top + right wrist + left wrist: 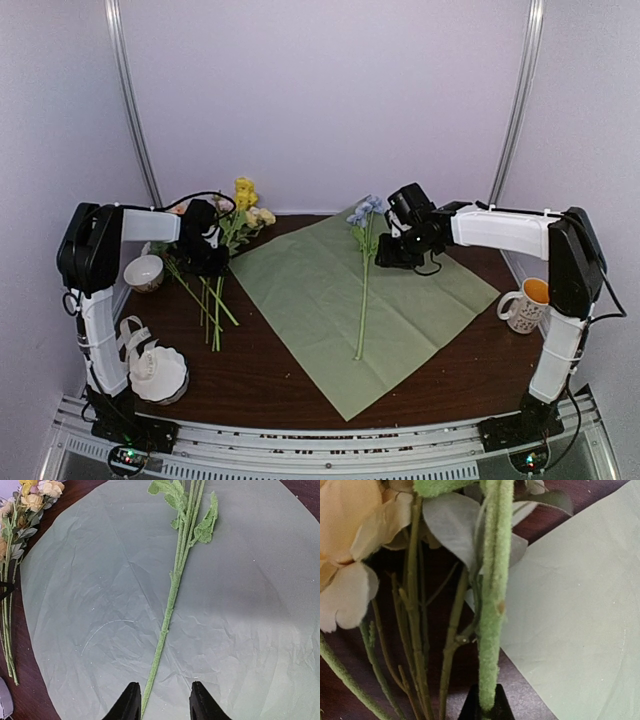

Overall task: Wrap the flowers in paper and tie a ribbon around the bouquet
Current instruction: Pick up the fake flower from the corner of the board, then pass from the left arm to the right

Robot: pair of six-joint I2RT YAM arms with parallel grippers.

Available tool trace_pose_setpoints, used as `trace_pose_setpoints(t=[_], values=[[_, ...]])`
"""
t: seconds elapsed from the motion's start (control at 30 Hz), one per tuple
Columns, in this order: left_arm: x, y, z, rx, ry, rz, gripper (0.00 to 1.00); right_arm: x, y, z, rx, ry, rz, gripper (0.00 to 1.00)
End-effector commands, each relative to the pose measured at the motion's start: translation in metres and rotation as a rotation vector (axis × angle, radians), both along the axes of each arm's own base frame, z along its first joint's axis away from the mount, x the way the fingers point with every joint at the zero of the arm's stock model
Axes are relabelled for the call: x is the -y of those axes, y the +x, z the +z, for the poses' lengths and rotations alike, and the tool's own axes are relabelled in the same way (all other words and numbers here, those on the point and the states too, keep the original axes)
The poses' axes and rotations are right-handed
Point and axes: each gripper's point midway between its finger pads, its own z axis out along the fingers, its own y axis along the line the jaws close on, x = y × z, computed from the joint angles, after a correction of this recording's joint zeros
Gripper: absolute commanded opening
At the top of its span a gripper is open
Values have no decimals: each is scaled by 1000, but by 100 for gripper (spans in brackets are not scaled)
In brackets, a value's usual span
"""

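Left gripper [485,711] clenches fuzzy green flower stem [492,605]; right gripper [164,687] gapes above sage paper [240,630].

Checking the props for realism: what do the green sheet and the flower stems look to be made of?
Green sheet: thin matte paper, tissue-like, with fine creases and crinkles all over and no gloss.
Flower stems: probably artificial, with green flocking over plastic or wire. The surface is fuzzy and evenly coloured, as it is on the stem lying on the sheet. The core cannot be seen.
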Motion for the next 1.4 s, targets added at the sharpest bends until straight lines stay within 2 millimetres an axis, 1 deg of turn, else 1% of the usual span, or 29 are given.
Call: trace_pose_setpoints(t=[0.0,0.1,0.17,0.27,0.37,0.4,0.47,0.5,0.53,0.57,0.6,0.63,0.67,0.7,0.73,0.77,0.8,0.83,0.87,0.93,0.97,1.03,1.1,1.13,1.2,1.27,1.33,1.37], values=[[4,9,30,87,-20,-1,0,2,-5,20,45,-2,6,36],[8,9,64,173,-72,-2,0,3,-8,25,52,-5,10,36],[9,4,83,226,-102,5,0,2,-10,28,57,-9,14,36],[15,-2,122,360,-153,-20,0,-1,-12,36,77,-10,32,36],[21,-10,165,519,-133,-65,0,-8,-15,46,105,-12,65,37],[22,-13,171,535,-129,-76,0,-10,-15,49,109,-10,71,37],[22,-16,176,528,-125,-80,0,-16,-18,54,115,-4,88,37],[23,-18,181,537,-136,-80,0,-18,-19,57,120,-1,100,37],[27,-21,189,568,-157,-93,0,-22,-21,61,130,4,115,37],[33,-27,202,618,-179,-112,0,-26,-23,66,143,11,136,37],[41,-32,220,691,-192,-145,0,-32,-26,72,163,19,164,37],[50,-41,234,751,-198,-189,0,-40,-29,81,192,35,199,38],[62,-50,255,823,-206,-245,0,-48,-34,93,229,52,242,38],[76,-61,274,888,-225,-311,0,-60,-40,101,263,71,294,38],[90,-74,294,947,-263,-383,0,-72,-48,115,307,99,346,38],[102,-87,313,997,-320,-445,0,-88,-60,129,348,135,419,38],[113,-102,333,1037,-402,-497,0,-105,-75,148,398,185,499,39],[120,-115,354,1086,-490,-532,0,-123,-90,166,447,233,578,40],[127,-126,367,1109,-566,-567,0,-140,-108,182,488,285,656,41],[143,-148,385,1123,-705,-625,0,-168,-137,213,567,395,769,43],[150,-157,392,1130,-757,-647,0,-180,-149,227,595,444,808,44],[165,-178,404,1149,-841,-706,0,-199,-164,245,622,510,854,46],[180,-202,416,1176,-894,-779,0,-210,-166,256,622,554,863,48],[185,-212,422,1186,-914,-810,0,-212,-165,260,623,567,855,49],[192,-226,428,1191,-933,-858,0,-213,-163,268,646,595,835,52],[197,-233,429,1186,-941,-891,0,-211,-158,270,666,603,793,53],[197,-235,428,1180,-947,-894,0,-208,-153,267,671,589,760,53],[197,-236,429,1178,-954,-893,0,-208,-152,265,667,584,753,51]])
